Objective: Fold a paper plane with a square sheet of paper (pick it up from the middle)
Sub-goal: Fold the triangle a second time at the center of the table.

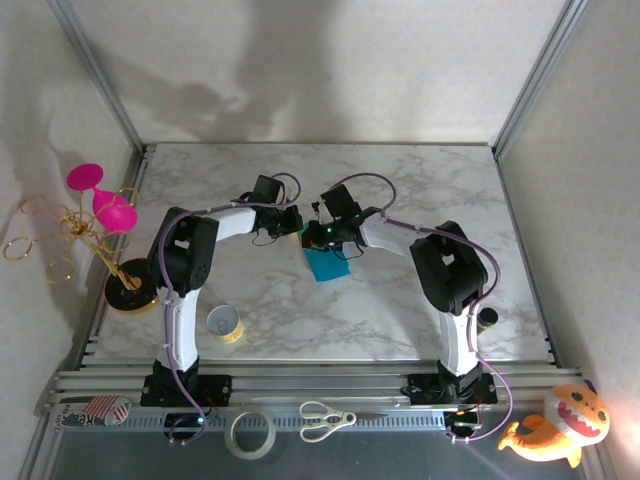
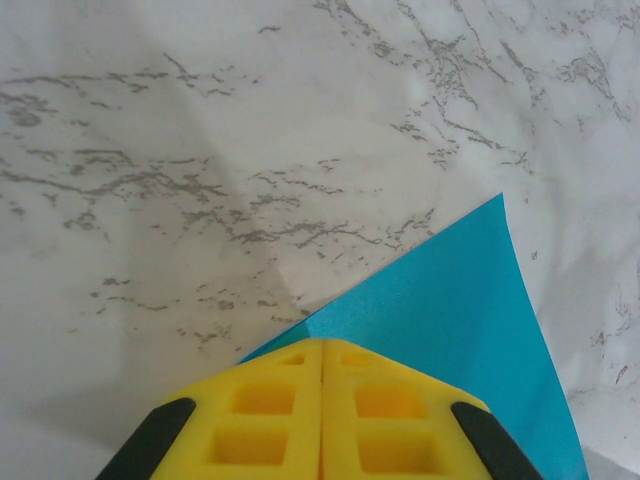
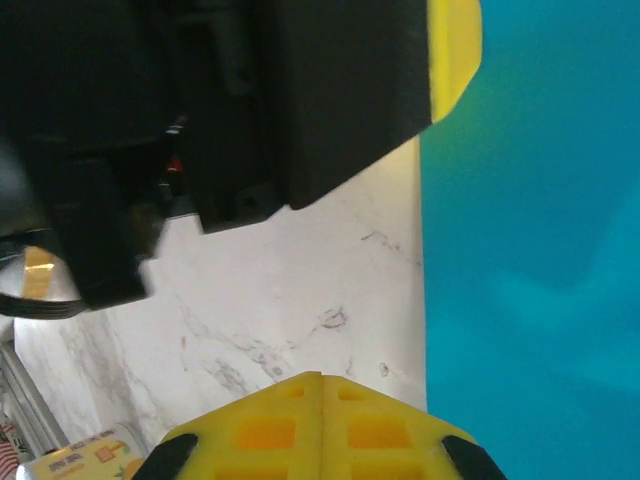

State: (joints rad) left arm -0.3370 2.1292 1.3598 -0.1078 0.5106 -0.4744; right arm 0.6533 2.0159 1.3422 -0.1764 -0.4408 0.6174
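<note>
Both arms reach in to the middle of the marble counter [image 1: 430,190], where the square sheet of paper [image 1: 325,264] lies teal against the stone, just on the near side of the two wrists. The left tool [image 2: 322,345] has its yellow fingers pressed flat together with no gap. Its tip sits over one corner of the sheet, and whether any paper is pinched there I cannot tell. The right tool [image 3: 322,378] is likewise closed tight perhaps with something thin between its fingers, over bare marble just beside the sheet's straight edge, with the left arm's black housing close ahead of it. A small yellow-labelled can stands well apart, near the left arm's base.
</note>
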